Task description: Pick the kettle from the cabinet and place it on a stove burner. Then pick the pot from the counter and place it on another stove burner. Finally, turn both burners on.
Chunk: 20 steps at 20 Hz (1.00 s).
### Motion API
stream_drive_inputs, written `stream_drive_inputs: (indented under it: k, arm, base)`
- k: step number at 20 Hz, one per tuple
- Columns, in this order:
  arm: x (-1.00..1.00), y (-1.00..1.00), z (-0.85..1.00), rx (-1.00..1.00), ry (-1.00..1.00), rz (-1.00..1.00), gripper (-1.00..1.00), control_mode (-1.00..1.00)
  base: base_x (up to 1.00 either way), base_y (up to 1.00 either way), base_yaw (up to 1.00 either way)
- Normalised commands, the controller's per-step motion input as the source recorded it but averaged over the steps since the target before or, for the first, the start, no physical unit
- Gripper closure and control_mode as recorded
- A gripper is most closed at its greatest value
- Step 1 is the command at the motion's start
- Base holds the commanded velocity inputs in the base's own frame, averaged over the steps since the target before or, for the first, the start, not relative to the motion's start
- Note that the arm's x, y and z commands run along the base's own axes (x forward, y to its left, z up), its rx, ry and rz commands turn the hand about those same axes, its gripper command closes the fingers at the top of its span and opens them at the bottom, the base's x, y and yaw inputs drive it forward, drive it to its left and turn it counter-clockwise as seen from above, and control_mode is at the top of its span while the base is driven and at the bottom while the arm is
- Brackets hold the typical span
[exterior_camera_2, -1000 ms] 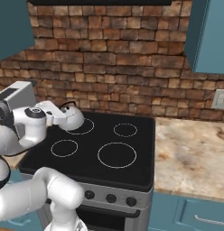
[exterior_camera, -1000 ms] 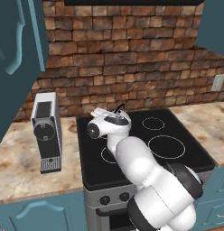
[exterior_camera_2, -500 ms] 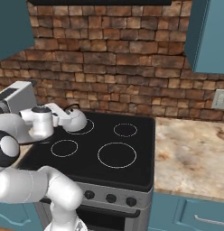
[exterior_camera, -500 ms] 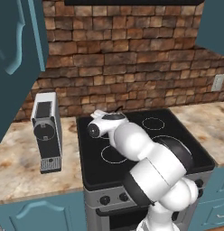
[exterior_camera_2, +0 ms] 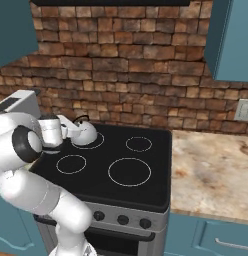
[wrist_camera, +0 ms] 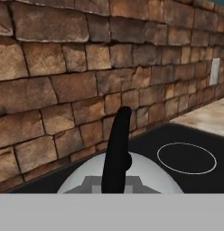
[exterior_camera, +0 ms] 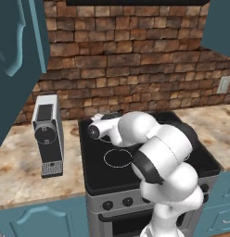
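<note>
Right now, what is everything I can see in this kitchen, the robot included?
Kettle: one, silvery-white with a black arched handle, on the back-left ring of the cooktop.
Cooktop: one, glossy black glass with four white rings, set between the counters.
Stove knobs: a row, dark, on the grey stove front.
Coffee machine: one, grey and black, on the counter left of the stove.
Counter: beige-and-brown marbled stone, on both sides of the stove.
Brick wall: brown, behind the stove.
Wall outlet: one, pale, on the bricks at right.
Wall cabinets: teal-blue, upper left and upper right.
Low cabinets: teal, under the counters.
Robot arm: one, white with dark joints.
Gripper: shut on the kettle's handle.
</note>
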Motion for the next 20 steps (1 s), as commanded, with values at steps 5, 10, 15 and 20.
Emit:
stream_drive_inputs:
  k: [5,10,15,20]
  arm:
    - [0.26,0.15,-0.19,0.0,0.0,-0.01,1.0,-1.0]
    - [0.01,0.01,-0.37,0.01,0.0,0.0,1.0,-1.0]
    - [0.06,0.0,-0.32,0.02,-0.01,0.0,1.0,-1.0]
    - [0.21,0.0,-0.38,0.02,-0.05,0.0,1.0,-1.0]
  base:
    - [0.0,0.0,0.0]
    - [0.0,0.0,0.0]
    - [0.0,0.0,0.0]
    - [0.0,0.0,0.0]
